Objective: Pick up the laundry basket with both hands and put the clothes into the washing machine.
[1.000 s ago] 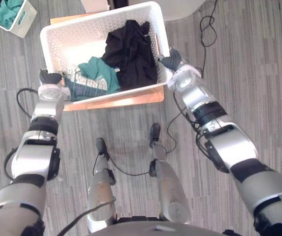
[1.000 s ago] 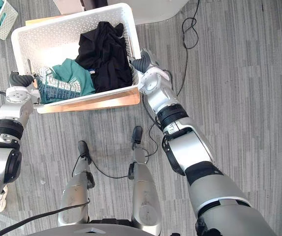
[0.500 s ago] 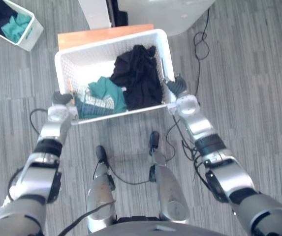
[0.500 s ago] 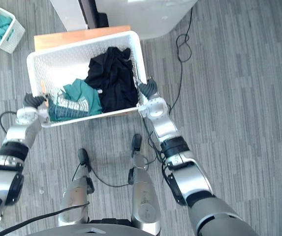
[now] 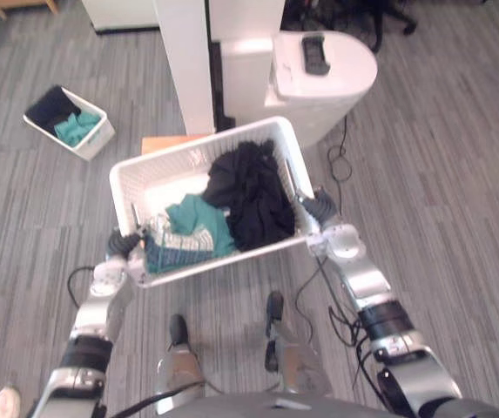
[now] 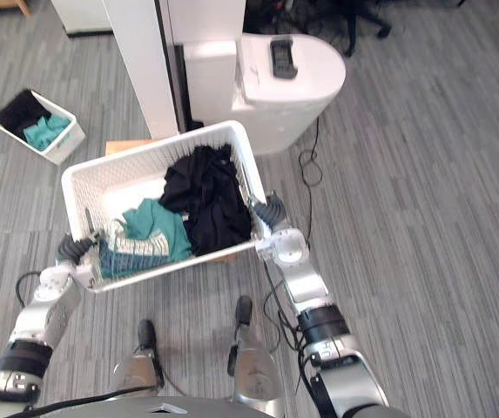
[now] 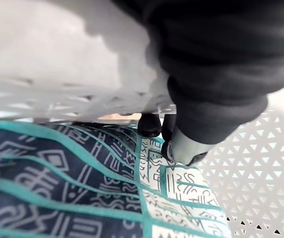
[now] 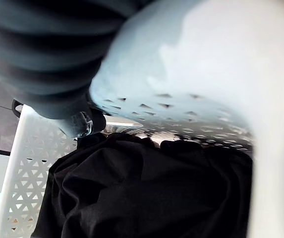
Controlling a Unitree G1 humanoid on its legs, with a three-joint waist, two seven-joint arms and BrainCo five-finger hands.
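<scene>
The white laundry basket point(image 5: 195, 159) hangs between my two hands, above the floor. In it lie a black garment point(image 5: 251, 198), a teal one point(image 5: 200, 228) and a dark blue patterned cloth point(image 7: 47, 173). My left hand point(image 5: 125, 246) grips the basket's left end, its dark-tipped fingers point(image 7: 181, 147) curled through the handle opening. At the right end my right hand point(image 5: 320, 209) has its fingers point(image 8: 82, 124) hooked over the rim. The white washing machine point(image 5: 323, 83) stands just beyond the basket, with a dark object on its rounded top.
A wooden stand point(image 5: 158, 144) shows behind the basket's far left corner. A white pillar point(image 5: 188, 61) rises beside the machine. A small white basket point(image 5: 68, 124) of clothes sits on the floor at far left. A white shoe point(image 5: 1, 402) shows at lower left.
The basket has come up off the wooden stand in both hands. The camera has risen and tipped forward, bringing the washing machine and pillar into view.
</scene>
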